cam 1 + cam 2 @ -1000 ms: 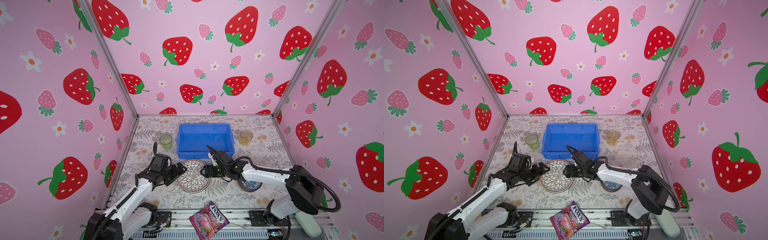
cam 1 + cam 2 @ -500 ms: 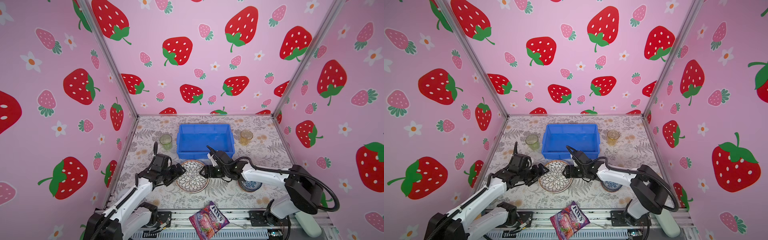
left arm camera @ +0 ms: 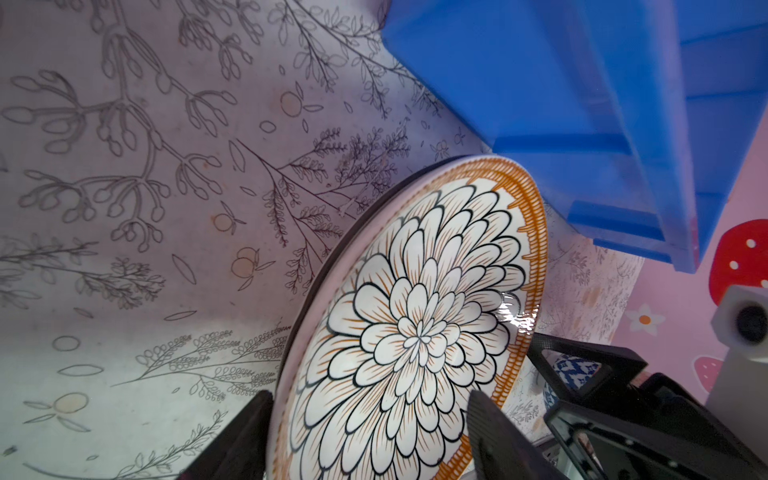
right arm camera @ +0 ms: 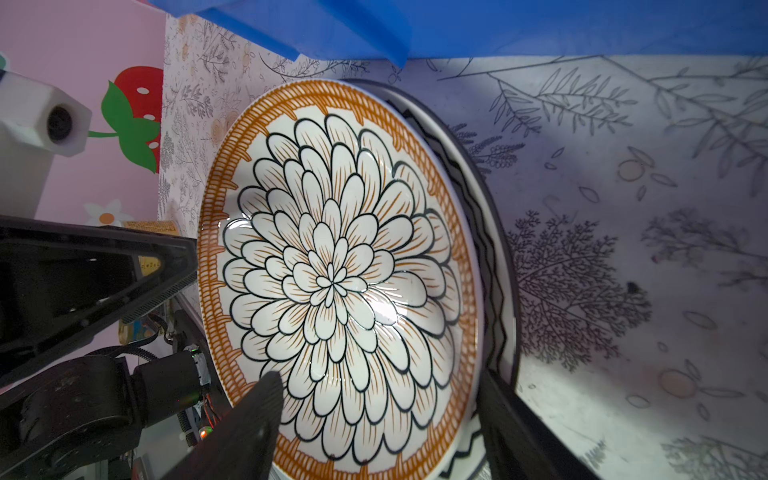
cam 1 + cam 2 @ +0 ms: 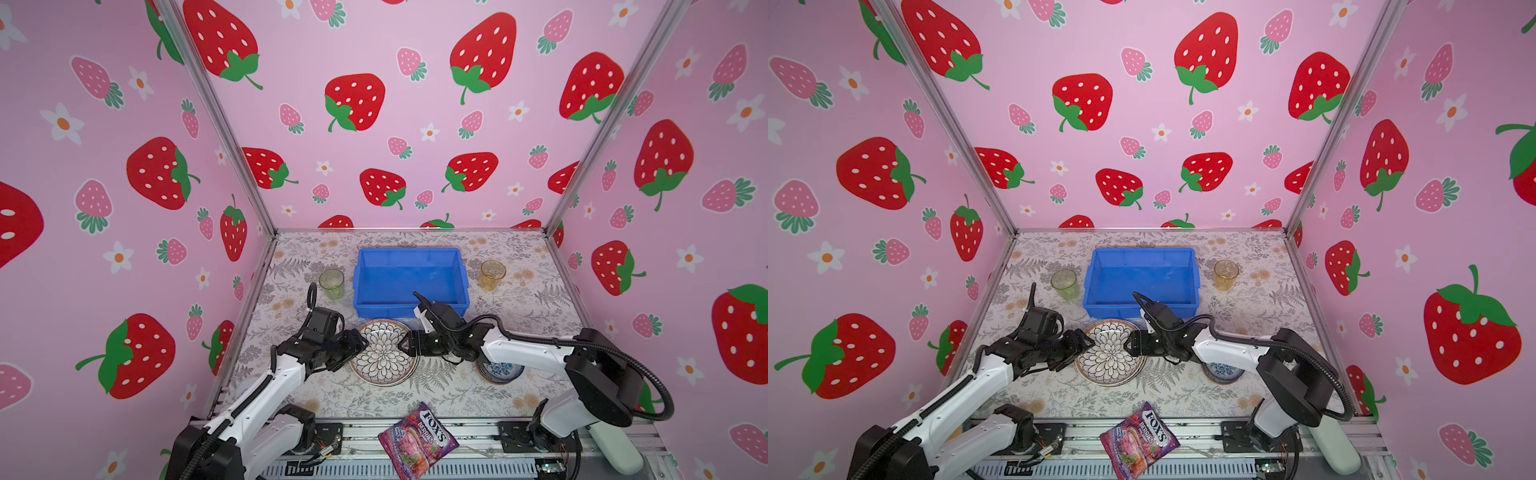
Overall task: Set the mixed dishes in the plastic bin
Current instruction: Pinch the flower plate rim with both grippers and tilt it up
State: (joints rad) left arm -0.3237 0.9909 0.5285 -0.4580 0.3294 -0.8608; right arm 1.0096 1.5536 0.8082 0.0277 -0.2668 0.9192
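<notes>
In both top views, left to right: the green glass (image 5: 331, 284) (image 5: 1064, 284) stands upright on the table (image 5: 536, 299), beyond the left gripper (image 5: 362, 343) (image 5: 1087, 343). The left gripper sits low over the table at the left rim of the petal plate (image 5: 384, 353) (image 5: 1108, 353). Its 2 fingers (image 3: 243, 440) stand parted, 1 on the table side of the rim and 1 over the patterned face; whether they press the rim is unclear. The petal plate lies between the 2 grippers, stacked on a zigzag plate (image 4: 492, 266), outside the bin (image 5: 409, 252) (image 5: 1142, 251). The bin stands beyond both grippers, its front wall just behind the plate. The right gripper (image 5: 408, 344) (image 5: 1128, 344) is at the plate's right rim, facing the left gripper. Its 2 fingers (image 4: 253, 419) are parted astride both plates' rims, contact not discernible. The candy bag (image 5: 417, 440) (image 5: 1140, 440) lies at the table's front edge, on the near side of both grippers. The blue bowl (image 5: 500, 371) (image 5: 1223, 372) sits nearer than and right of the right gripper, partly hidden under that arm. The amber glass (image 5: 493, 274) (image 5: 1226, 274) stands upright beyond and right of the right gripper, near the bin's right wall.
</notes>
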